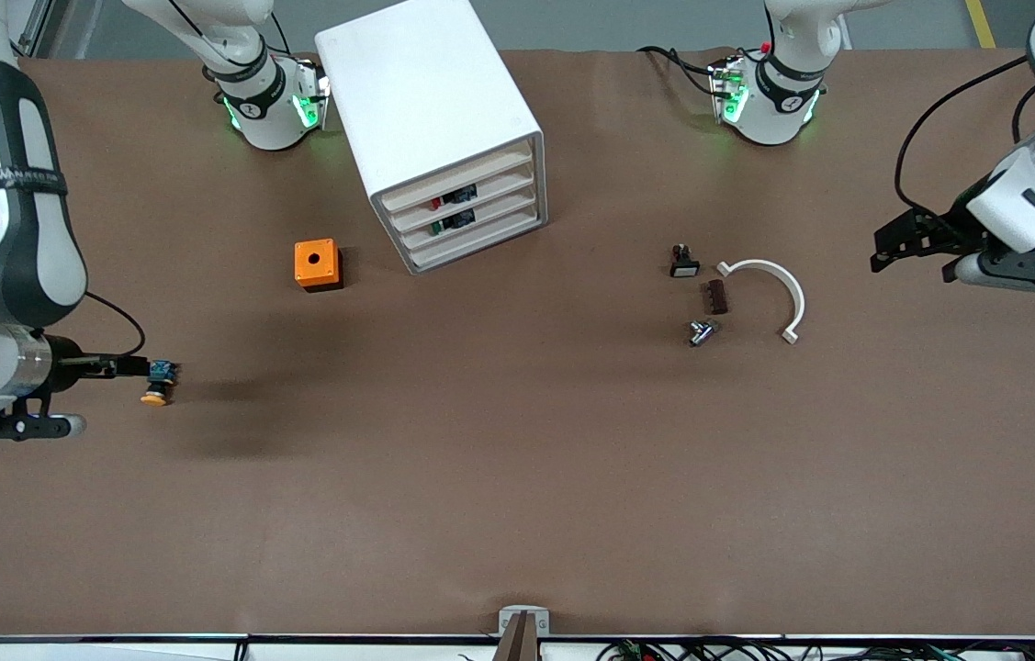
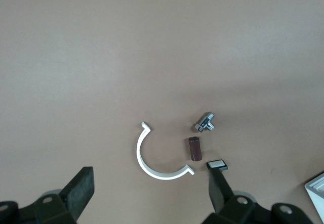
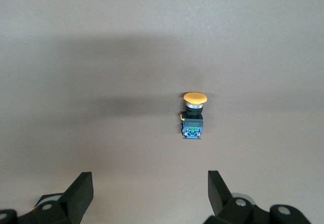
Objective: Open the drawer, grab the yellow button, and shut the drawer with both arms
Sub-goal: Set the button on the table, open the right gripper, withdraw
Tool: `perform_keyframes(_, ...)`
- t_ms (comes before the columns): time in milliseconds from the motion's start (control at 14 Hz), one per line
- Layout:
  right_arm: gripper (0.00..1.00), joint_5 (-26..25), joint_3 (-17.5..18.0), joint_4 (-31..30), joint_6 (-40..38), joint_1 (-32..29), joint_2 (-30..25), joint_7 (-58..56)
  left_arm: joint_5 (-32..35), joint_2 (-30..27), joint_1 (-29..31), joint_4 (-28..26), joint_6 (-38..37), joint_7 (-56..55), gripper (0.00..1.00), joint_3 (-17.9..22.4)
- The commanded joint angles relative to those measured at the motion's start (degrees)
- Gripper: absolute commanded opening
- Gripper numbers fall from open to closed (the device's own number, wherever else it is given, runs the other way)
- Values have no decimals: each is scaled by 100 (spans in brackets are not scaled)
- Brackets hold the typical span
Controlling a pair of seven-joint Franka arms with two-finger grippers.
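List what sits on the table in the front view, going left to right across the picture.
button → orange box → white cabinet → black button with white cap → metal fitting → brown block → white curved clip

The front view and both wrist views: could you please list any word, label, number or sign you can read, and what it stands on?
Nothing can be read with certainty.
Black strap on the right arm's white upper link: pale lettering, too blurred to read.
White rounded box cabinet with four drawers: no marking visible.
Small push button with orange-yellow cap: no legible marking.
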Motion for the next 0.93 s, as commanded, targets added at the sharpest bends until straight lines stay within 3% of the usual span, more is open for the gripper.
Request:
perform_keyframes(0, 100, 44, -10, -160, -78, 102, -600, 86, 112, -59, 125, 234, -219, -82, 100, -36)
perform_keyframes(502, 100, 79, -1, -520, -393, 374, -1523, 260, 129, -16, 47, 463, -219, -434, 100, 17)
perform_keyframes(717, 100, 79, 7, -529, -526, 471, -1874, 446, 173, -7, -365, 463, -219, -434, 100, 428)
perform_keyframes(860, 100, 140, 7, -538, -535, 471, -2129, 455, 252, -7, -918, 455, -219, -442, 100, 946)
